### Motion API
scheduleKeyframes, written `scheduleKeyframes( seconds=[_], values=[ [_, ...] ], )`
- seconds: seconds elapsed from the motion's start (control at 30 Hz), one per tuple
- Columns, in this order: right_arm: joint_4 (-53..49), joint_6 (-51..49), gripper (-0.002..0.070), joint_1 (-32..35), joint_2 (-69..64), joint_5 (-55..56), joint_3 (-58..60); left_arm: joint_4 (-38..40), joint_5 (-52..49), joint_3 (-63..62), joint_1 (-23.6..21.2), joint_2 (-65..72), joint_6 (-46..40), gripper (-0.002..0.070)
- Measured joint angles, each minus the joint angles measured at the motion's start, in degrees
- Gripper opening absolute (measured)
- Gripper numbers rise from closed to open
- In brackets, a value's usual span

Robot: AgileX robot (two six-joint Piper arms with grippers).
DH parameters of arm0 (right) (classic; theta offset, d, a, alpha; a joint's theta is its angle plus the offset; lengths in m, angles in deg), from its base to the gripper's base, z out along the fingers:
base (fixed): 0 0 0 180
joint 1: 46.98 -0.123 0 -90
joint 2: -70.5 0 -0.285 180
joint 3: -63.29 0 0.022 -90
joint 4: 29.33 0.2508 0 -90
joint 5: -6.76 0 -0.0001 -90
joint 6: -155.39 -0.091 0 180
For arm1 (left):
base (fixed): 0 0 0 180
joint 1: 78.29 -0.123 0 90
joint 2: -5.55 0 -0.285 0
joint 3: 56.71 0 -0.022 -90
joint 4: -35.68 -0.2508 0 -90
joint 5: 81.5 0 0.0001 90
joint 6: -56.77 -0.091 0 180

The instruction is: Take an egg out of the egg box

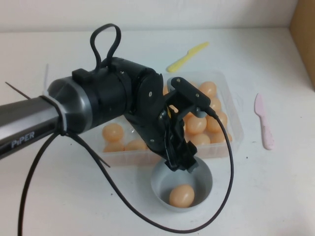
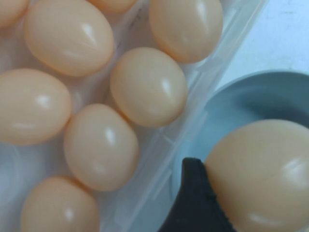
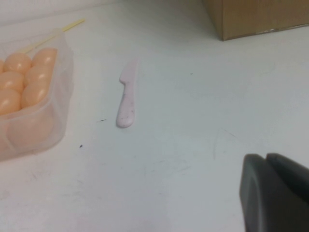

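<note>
- Egg lies on the floor of the pale blue-grey bowl, outside the egg box. A second egg is still at the left fingers, and the step in hand is bringing it down into the bowl beside the first.
- Left pincer hangs over the bowl's far rim, at 12 o'clock from the egg and close above it. I cannot tell whether it is open or closed. In the left wrist view its dark tip sits right against the second egg's side, and I cannot say whether they touch.
- To do this well, I would make sure the second egg is let go and resting, then draw straight up. A sideways pull could roll so smooth an egg or drag the bowl.
- The bowl stands at 6 o'clock of the egg box, just beside its near wall, so the rise should also stay clear of that wall.
- Many like eggs fill the box; none needs touching.
- Right pincer is parked low over bare bench, well apart from the box; its state I cannot tell.
- A pink knife lies at 3 o'clock of the box, a yellow one at 12 o'clock.
</note>
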Motion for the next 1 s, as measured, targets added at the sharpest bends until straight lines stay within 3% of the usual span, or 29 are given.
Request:
scheduleKeyframes(
  seconds=[0.37,0.7,0.77,0.93,1.0],
  values=[
    [0.00,0.00,-0.0019,0.00,0.00,0.00,0.00,1.93,-0.34,0.10,0.00,0.94,-0.03,0.0459],
    [0.00,0.00,-0.0019,0.00,0.00,0.00,0.00,1.93,-0.25,0.56,0.18,0.03,-0.03,0.0445],
    [0.00,0.00,-0.0019,0.00,0.00,0.00,0.00,1.93,1.63,1.65,0.38,-1.59,-0.03,0.0388],
    [0.00,0.00,-0.0019,0.00,0.00,0.00,0.00,1.93,14.58,11.12,0.59,-10.43,-0.69,0.0104],
    [0.00,0.00,-0.0019,0.00,0.00,0.00,0.00,1.93,22.24,17.23,0.59,-15.73,-0.95,0.0047]
  ],
)
